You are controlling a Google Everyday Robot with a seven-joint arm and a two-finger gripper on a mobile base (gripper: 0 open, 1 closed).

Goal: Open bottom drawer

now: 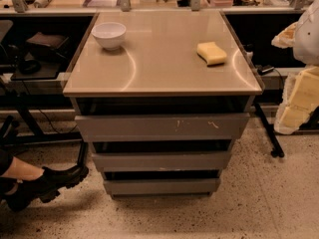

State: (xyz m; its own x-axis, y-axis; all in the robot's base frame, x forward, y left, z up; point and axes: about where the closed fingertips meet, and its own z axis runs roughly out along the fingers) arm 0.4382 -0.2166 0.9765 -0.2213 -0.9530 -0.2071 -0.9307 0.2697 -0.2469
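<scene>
The bottom drawer (162,185) is the lowest and narrowest-looking of three plain grey handleless fronts on a cabinet with a beige top (159,63). Above it are the middle front (162,161) and the wide top front (162,127), which has pale scratch marks. A dark gap shows above each front. My gripper (295,103) shows as pale white and yellowish parts at the right edge. It is to the right of the cabinet, well above the height of the top drawer, and touches no drawer.
A white bowl (109,35) and a yellow sponge (212,53) sit on the cabinet top. A person's black boot (47,183) rests on the floor at lower left. A black stand leg (269,133) runs down right of the cabinet. Desks with clutter stand behind.
</scene>
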